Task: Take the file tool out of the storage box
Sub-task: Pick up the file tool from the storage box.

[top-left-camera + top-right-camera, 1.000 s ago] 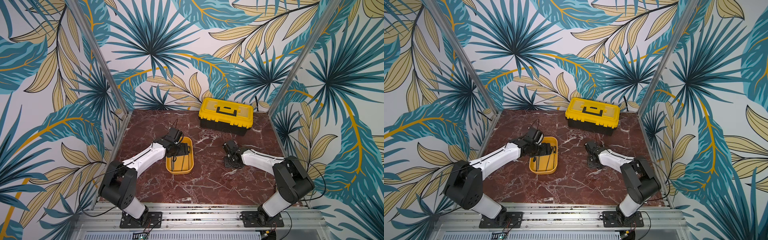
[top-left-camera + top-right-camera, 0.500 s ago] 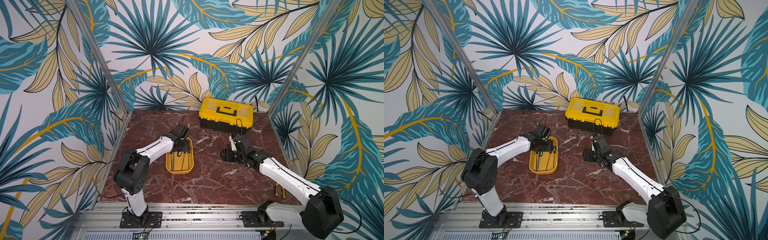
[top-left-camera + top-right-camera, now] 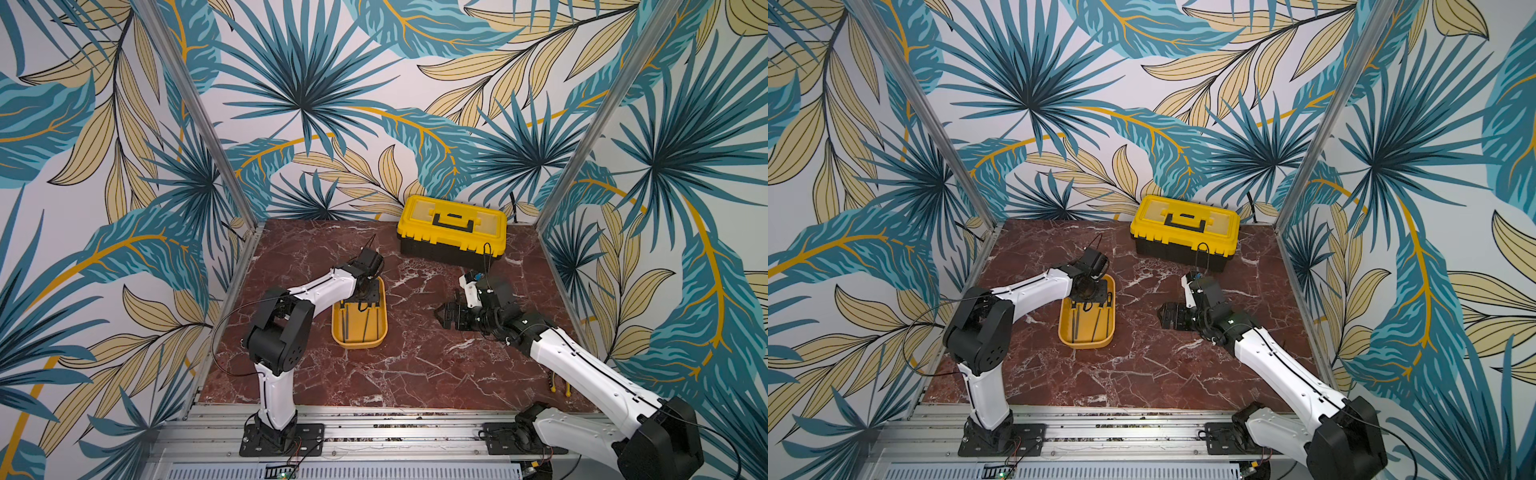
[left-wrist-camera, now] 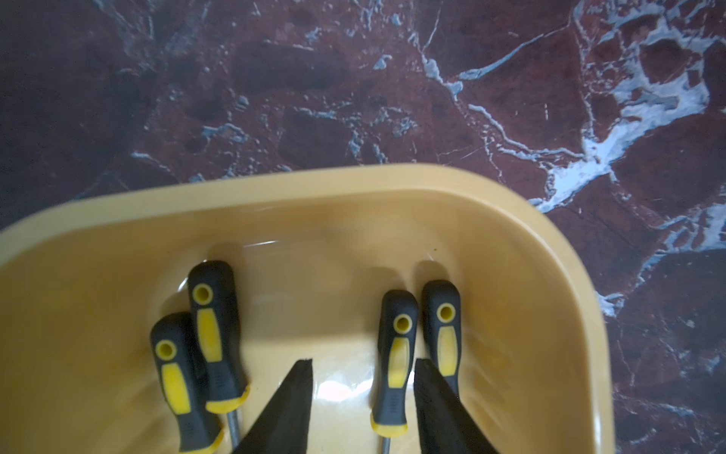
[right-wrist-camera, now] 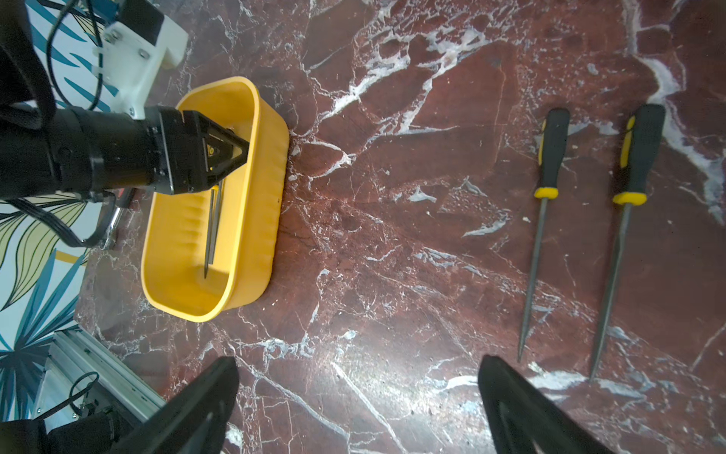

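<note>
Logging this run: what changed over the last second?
The right gripper opened its jaws wide over the table, its arm stretching out low. The left gripper narrowed its jaws either side of a file handle in the storage box, not gripping yet. Storage box and toolbox stayed put.

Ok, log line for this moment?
left gripper: open, straddling black-and-yellow file handle in yellow-orange plastic tray | right gripper: open, empty | two files on marble table
</note>
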